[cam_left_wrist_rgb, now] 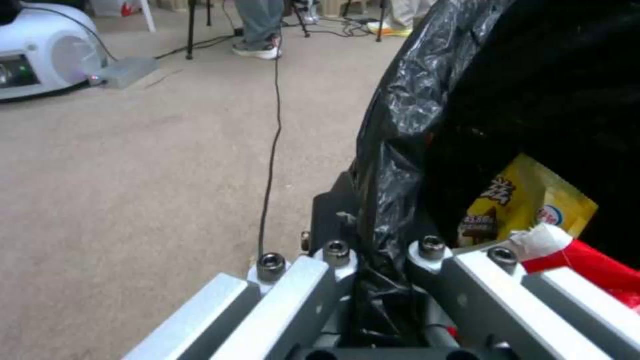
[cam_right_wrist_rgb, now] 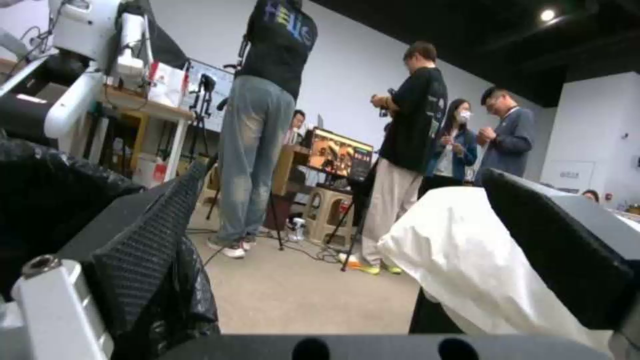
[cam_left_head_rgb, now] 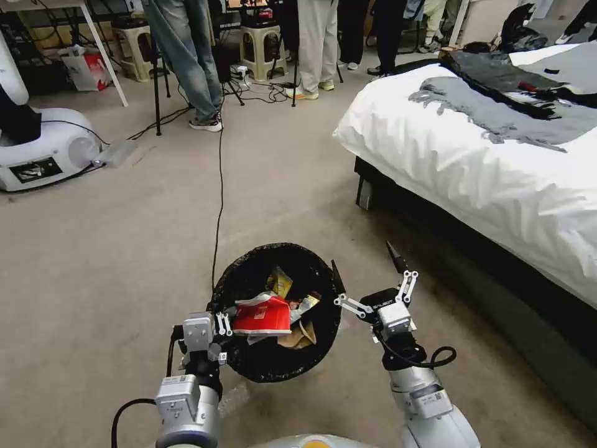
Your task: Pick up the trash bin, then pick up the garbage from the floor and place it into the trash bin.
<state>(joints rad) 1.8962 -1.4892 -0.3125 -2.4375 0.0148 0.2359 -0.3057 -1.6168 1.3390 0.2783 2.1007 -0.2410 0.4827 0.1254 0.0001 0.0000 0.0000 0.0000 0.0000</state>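
The trash bin [cam_left_head_rgb: 249,367], lined with a black bag, is low in the middle of the head view. My left gripper [cam_left_head_rgb: 219,318] is shut on its left rim; the left wrist view shows the gripper [cam_left_wrist_rgb: 377,250] pinching the crinkly black liner [cam_left_wrist_rgb: 407,105]. Garbage lies inside the bin: a red-white wrapper [cam_left_head_rgb: 262,314], a yellow wrapper [cam_left_head_rgb: 281,283] and brown paper [cam_left_head_rgb: 300,336]. The yellow wrapper [cam_left_wrist_rgb: 527,200] also appears in the left wrist view. My right gripper [cam_left_head_rgb: 365,262] stands open just right of the bin's rim, holding nothing. Beige carpet floor [cam_left_head_rgb: 124,249] surrounds the bin.
A bed [cam_left_head_rgb: 497,168] with a white cover and dark clothes fills the right side. A black cable [cam_left_head_rgb: 219,205] runs along the floor to the bin. A white robot base [cam_left_head_rgb: 43,149] sits far left. People, tripods and stools stand at the back.
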